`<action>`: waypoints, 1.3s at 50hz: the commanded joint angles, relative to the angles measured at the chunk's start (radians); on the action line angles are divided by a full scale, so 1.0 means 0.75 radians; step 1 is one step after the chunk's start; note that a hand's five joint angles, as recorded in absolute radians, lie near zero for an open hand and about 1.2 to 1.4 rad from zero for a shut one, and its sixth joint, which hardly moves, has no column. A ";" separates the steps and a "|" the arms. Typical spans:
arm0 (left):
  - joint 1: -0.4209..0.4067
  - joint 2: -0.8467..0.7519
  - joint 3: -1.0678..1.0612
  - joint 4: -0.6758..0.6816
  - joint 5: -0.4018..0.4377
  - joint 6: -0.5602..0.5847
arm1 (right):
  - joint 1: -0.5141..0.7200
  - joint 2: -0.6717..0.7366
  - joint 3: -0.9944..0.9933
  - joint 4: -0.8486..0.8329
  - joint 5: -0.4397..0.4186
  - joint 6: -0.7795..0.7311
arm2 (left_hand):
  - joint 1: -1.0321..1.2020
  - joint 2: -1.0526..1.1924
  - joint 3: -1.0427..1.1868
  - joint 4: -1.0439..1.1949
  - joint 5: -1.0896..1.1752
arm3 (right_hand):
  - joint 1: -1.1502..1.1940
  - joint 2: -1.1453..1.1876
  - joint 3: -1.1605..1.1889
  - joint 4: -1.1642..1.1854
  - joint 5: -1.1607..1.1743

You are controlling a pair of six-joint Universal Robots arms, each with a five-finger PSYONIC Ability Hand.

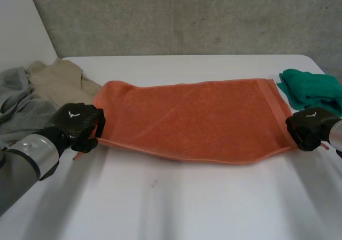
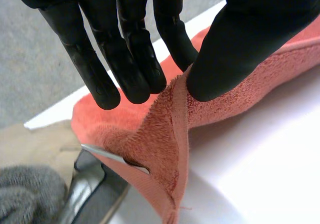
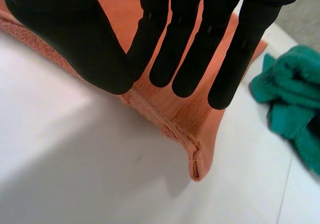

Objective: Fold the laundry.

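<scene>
Now: orange towel held at both near corners

Orange towel (image 1: 192, 120) lies stretched left to right across the middle of the white table (image 1: 171, 208), doubled over on itself, two layers showing along the near edge.

Left hand (image 1: 75, 123) is at the towel's near left corner. Its wrist view has the hem nipped between thumb and straight fingers, and the cloth below the pinch sags toward the table.

Right hand (image 1: 309, 128) is at the near right corner. There too the hem is caught between the thumb and the nearest finger, the rest of the fingers straight over the cloth. The corner droops below the fingertips.

Green cloth (image 1: 312, 87) is bunched at the far right, just beyond the towel's right end. Beige garment (image 1: 56, 79) and grey garment (image 1: 18, 103) are heaped at the far left, the beige one just beside the towel's left end.
</scene>
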 commanded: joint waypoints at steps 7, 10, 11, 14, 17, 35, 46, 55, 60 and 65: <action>0.002 -0.015 -0.050 -0.503 -0.047 0.286 | -0.102 -0.160 0.104 0.410 0.119 -0.413 | 0.317 0.262 0.271 0.258 0.304 | 0.352 0.297 0.283 0.267 0.331; 0.017 0.045 -0.107 -0.711 0.011 0.441 | -0.192 -0.252 0.165 0.557 0.121 -0.589 | 0.317 0.262 0.271 0.258 0.304 | 0.352 0.297 0.283 0.267 0.331; 0.023 0.061 -0.119 -0.754 0.027 0.476 | -0.212 -0.275 0.182 0.584 0.119 -0.632 | 0.317 0.262 0.271 0.258 0.304 | 0.352 0.297 0.283 0.267 0.331; 0.035 0.110 -0.128 -0.814 0.076 0.572 | -0.259 -0.338 0.247 0.611 0.084 -0.775 | 0.317 0.262 0.271 0.258 0.304 | 0.352 0.297 0.283 0.267 0.331; 0.029 0.120 -0.089 -0.739 0.076 0.572 | -0.251 -0.330 0.266 0.590 0.049 -0.802 | 0.317 0.262 0.271 0.258 0.304 | 0.352 0.297 0.283 0.267 0.331; -0.161 -0.227 0.390 -0.334 -0.316 0.301 | -0.065 -0.185 -0.002 0.230 -0.128 -0.074 | 0.317 0.262 0.271 0.258 0.304 | -0.960 -1.015 -1.029 -1.044 -0.981; -0.163 -0.262 0.468 -0.235 -0.400 0.239 | -0.096 -0.167 0.171 0.098 -0.133 -0.129 | 0.317 0.262 0.271 0.258 0.304 | -0.952 -1.007 -1.021 -1.037 -0.973; -0.163 -0.258 0.449 -0.245 -0.388 0.239 | -0.080 -0.030 0.204 -0.101 -0.065 -0.133 | 0.317 0.262 0.271 0.258 0.304 | -0.858 -0.914 -0.927 -0.943 -0.879; -0.149 -0.246 0.437 -0.258 -0.386 0.229 | -0.078 0.001 0.210 -0.236 -0.047 -0.129 | 0.317 0.262 0.271 0.258 0.304 | -0.066 -0.121 -0.135 -0.150 -0.087; -0.139 -0.213 0.402 -0.294 -0.364 0.200 | -0.086 -0.013 0.223 -0.344 -0.028 -0.125 | 0.317 0.262 0.271 0.258 0.304 | 0.352 0.297 0.283 0.267 0.331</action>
